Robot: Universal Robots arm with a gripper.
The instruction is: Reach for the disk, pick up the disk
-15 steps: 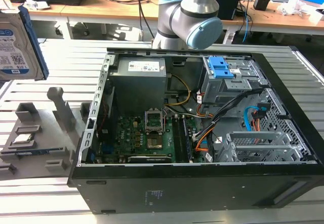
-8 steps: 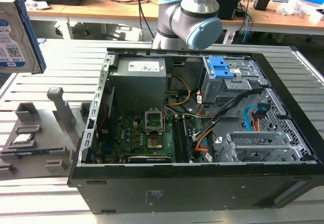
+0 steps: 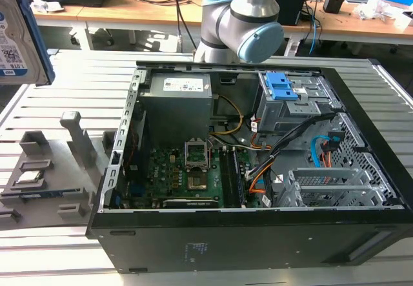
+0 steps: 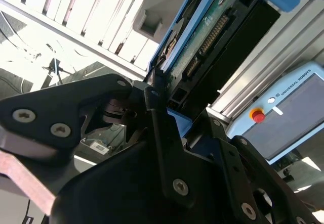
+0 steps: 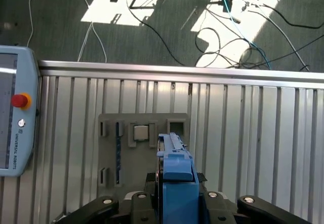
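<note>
Gripper (image 4: 182,110) clamping disk (image 4: 217,32) between jaws; long axis running crosswise to them; disk hanging 10 o'clock of computer case (image 3: 258,241), exterior view.

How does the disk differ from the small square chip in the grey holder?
Pose: the disk is held clear of the table in the gripper, standing on edge; the chip lies flat in the grey holder. Size: the disk looks much larger than the chip. Look: the disk has blue rails; the chip is plain. Both look silver-grey.
</note>
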